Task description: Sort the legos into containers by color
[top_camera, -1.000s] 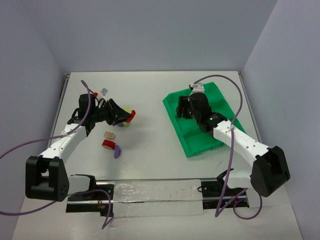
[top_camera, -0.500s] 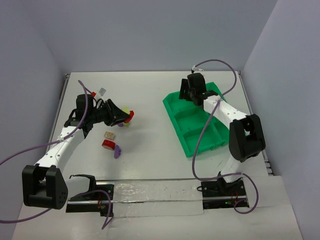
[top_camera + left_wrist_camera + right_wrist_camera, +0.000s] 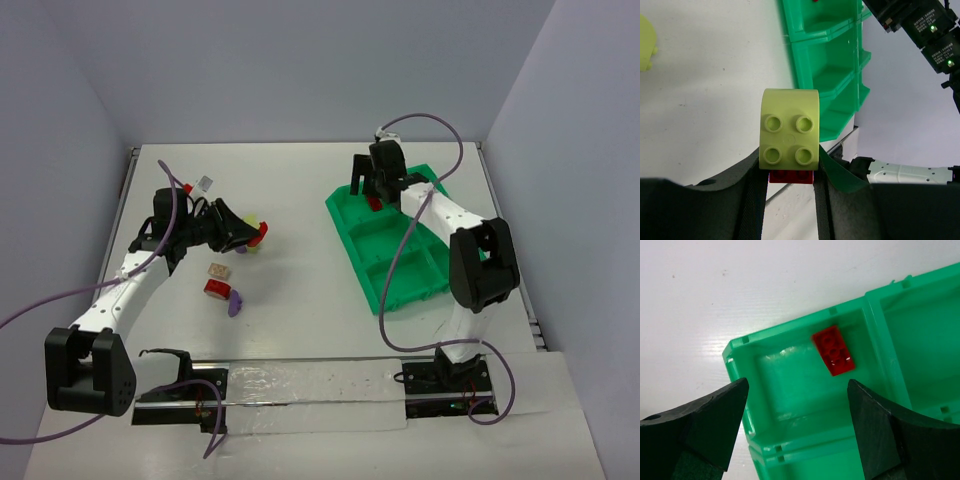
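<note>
My left gripper (image 3: 790, 167) is shut on a pale yellow-green lego (image 3: 789, 129) with a red lego (image 3: 791, 176) stuck under it, held above the table's left side (image 3: 250, 232). My right gripper (image 3: 797, 405) hangs open over the far-left corner container of the green tray (image 3: 790, 390). A red lego (image 3: 833, 350) lies loose in that container, clear of both fingers. A cream lego (image 3: 218, 270), a red lego (image 3: 216, 289) and a purple lego (image 3: 235, 301) lie on the table near the left arm.
The green tray (image 3: 400, 245) lies tilted on the right half of the table. Another yellow-green piece (image 3: 645, 47) lies on the table beyond the left gripper. Walls close in the table on the left, back and right.
The right arm swung from the tray's middle to its far-left corner, its jaws opened, and the red lego now lies in that container. The left arm held still with its legos.
</note>
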You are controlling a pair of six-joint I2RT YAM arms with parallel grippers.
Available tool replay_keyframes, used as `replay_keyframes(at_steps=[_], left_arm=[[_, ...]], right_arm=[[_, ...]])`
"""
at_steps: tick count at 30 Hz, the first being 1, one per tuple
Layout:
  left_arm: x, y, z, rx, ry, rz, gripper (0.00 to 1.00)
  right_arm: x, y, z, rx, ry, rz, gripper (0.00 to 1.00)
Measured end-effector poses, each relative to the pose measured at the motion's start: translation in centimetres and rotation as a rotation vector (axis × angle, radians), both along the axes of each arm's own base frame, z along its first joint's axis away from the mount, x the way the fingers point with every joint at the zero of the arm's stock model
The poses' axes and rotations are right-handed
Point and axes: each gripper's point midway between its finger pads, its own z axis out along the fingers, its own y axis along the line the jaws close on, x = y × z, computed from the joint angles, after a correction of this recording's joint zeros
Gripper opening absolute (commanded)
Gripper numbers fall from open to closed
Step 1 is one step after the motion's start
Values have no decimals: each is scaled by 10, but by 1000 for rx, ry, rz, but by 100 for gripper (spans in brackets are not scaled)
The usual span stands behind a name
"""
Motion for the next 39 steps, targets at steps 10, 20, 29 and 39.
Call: replay_keyframes(at_steps=[10, 20, 29, 39], left_arm=[[4, -9, -21, 9, 55, -23, 0], [-2, -39, -8, -60, 7, -120, 0], [-15, -55, 20, -180, -114, -212, 0], [-30, -61, 89, -306, -380, -320, 0]], right_arm=[[-72, 29, 64, 103, -140, 240, 84], [-161, 104, 88, 173, -224, 681, 80], [-188, 135, 114, 525, -192, 775, 70], [-210, 146, 163, 860, -170, 875, 84]])
